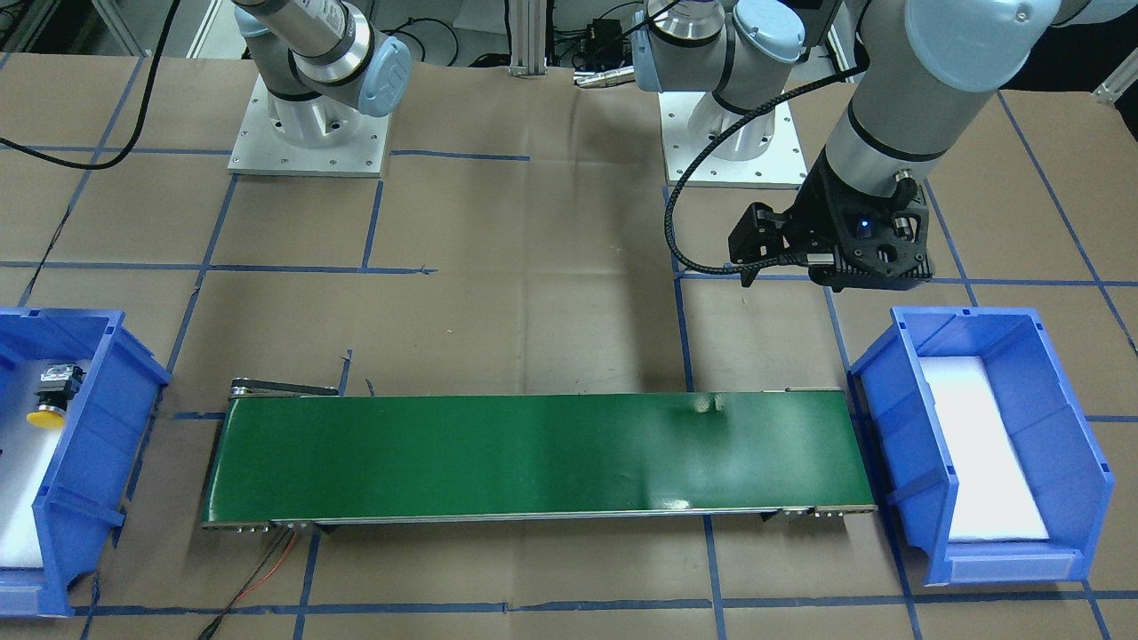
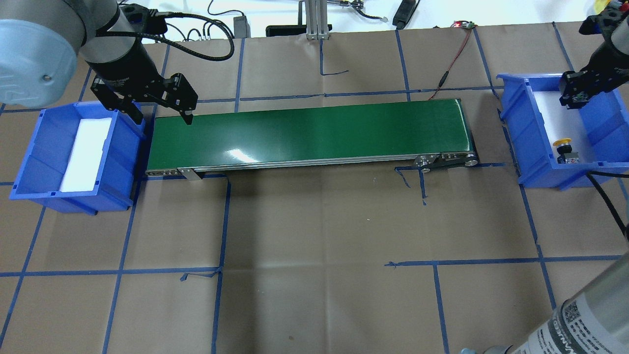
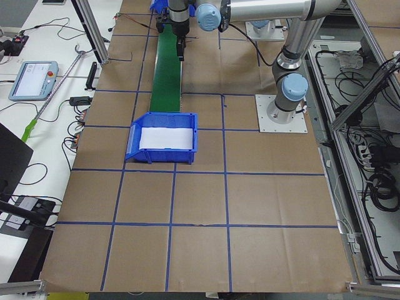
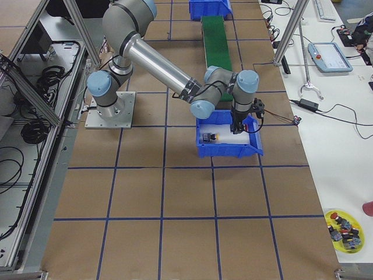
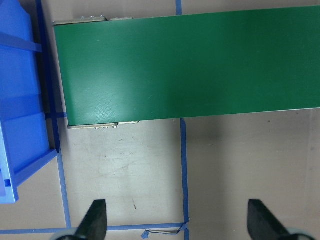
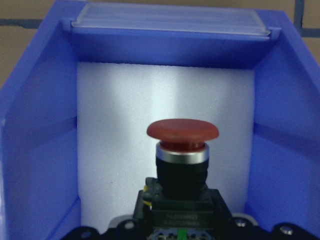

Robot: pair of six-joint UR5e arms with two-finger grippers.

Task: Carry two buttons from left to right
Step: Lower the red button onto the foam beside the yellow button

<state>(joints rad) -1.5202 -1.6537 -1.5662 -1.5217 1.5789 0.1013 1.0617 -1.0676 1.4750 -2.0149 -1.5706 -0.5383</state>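
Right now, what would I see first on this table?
The long green belt stretches across the table from the left bin to the right bin. Over the right bin, the right tool grips a red button, and a yellow button lies inside. The left tool hangs open near the belt's left end.

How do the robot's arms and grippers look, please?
Left arm and right arm are silver-grey tubes with pale blue joint caps. The left gripper and right gripper are black, angular. A black braided cable loops to the left one. A code label marks the right arm.
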